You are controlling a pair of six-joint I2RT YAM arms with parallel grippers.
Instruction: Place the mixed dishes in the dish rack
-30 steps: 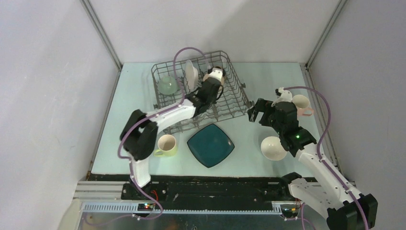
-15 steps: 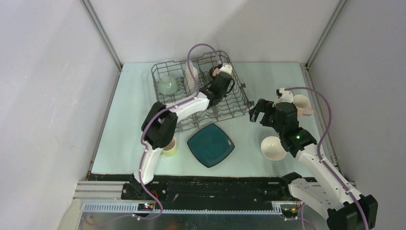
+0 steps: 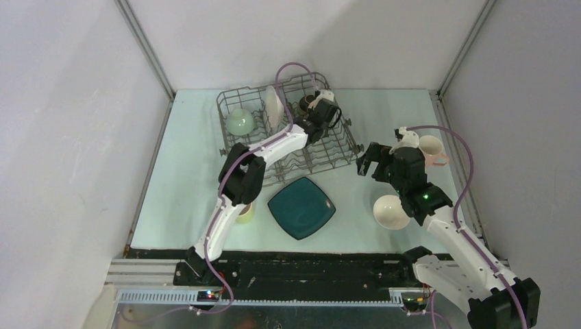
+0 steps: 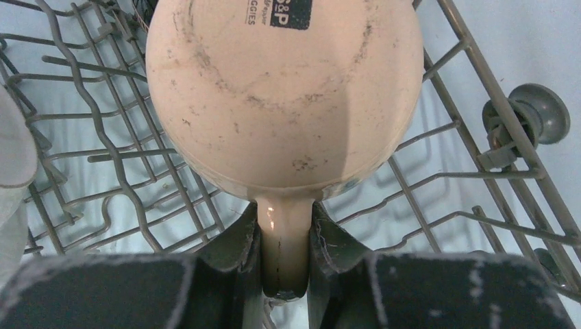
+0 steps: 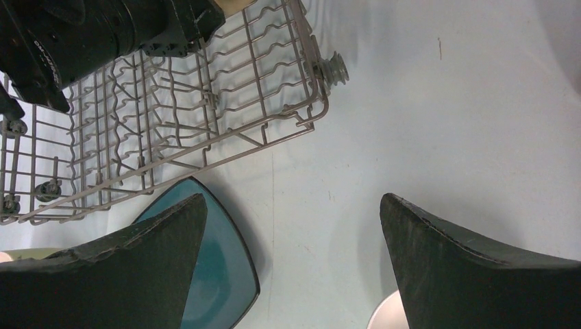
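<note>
Pale table [image 3: 192,171] boxed by white walls, with the dish rack [image 3: 329,147] at the far middle and bare strips of table on either side of it. Left gripper [image 4: 286,253] pinches the handle of the upturned tan mug [image 4: 284,89] over the rack's far right corner, close to the rim wires. Right gripper [image 5: 294,267] hovers with its fingers spread wide over bare table, between the rack's right edge, the teal square plate [image 3: 301,207] and the white bowl [image 3: 390,211].
</note>
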